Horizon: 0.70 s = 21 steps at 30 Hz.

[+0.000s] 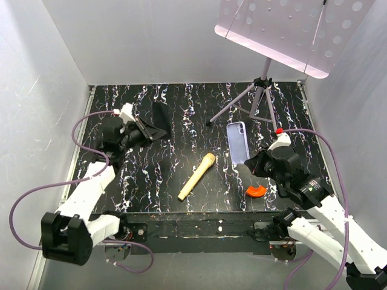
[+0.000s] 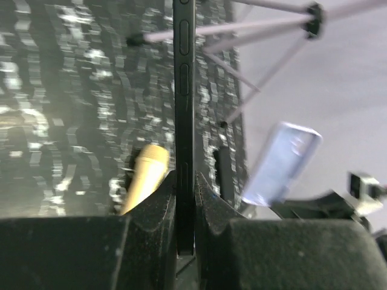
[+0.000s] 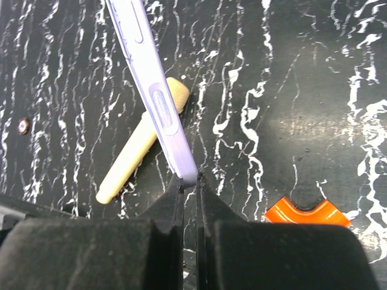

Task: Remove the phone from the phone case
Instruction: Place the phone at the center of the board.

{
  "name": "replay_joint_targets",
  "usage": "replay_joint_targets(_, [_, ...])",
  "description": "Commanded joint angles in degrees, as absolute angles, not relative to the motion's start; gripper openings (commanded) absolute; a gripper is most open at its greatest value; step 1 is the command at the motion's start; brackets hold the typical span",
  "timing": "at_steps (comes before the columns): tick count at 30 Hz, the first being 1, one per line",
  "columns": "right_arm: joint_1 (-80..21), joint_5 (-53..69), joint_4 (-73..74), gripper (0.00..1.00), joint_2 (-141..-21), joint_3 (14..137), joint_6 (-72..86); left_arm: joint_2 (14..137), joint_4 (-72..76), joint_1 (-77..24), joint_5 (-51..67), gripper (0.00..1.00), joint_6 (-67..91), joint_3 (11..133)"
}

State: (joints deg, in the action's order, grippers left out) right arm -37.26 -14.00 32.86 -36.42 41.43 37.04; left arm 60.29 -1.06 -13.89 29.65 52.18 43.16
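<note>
Left wrist view: left gripper (image 2: 185, 184) is clamped tight on one end of the phone (image 2: 184, 109), which is seen edge-on with its side buttons showing. Right wrist view: right gripper (image 3: 189, 184) is pinched right down on the rim of the phone case (image 3: 151, 90), which stands clear above the worktop (image 3: 290, 90).

Top view: the phone is at 9 o'clock and the case at 3 o'clock, well apart, both in the air. The case is empty, and its inside face is clearly shown.

Separation step reads as done; only the put-down is left. The next move calls for lowering each arm onto bare worktop. The case should stay off the orange piece (image 3: 307, 212) at 5 o'clock and the yellow stick (image 3: 142, 148) at 6. Then release.
</note>
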Motion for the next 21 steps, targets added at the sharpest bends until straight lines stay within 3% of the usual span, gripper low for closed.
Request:
replay_joint_targets(1, [-37.18, -7.74, 29.19, 0.01, -35.07, 41.05, 36.12, 67.04, -5.54, -5.82, 33.39, 0.00, 44.13, 46.49])
replay_joint_targets(7, [-37.18, -4.49, 27.25, 0.01, -35.42, 40.43, 35.77, 85.84, -10.80, 2.09, 29.98, 0.00, 33.77, 57.98])
replay_joint_targets(15, [-37.09, -2.81, 28.30, 0.01, -33.14, 39.11, 36.47, 110.36, -31.88, 6.15, 20.76, 0.00, 13.56, 89.44])
replay_joint_targets(19, [-37.00, -3.16, 30.05, 0.01, -32.08, 39.28, 36.56, 116.89, -35.69, 7.03, 22.22, 0.00, 14.57, 97.73])
replay_joint_targets(21, [-37.09, -3.60, 30.76, 0.01, -31.64, 39.90, 36.65, 115.68, -28.26, 8.43, 27.05, 0.00, 22.80, 92.50])
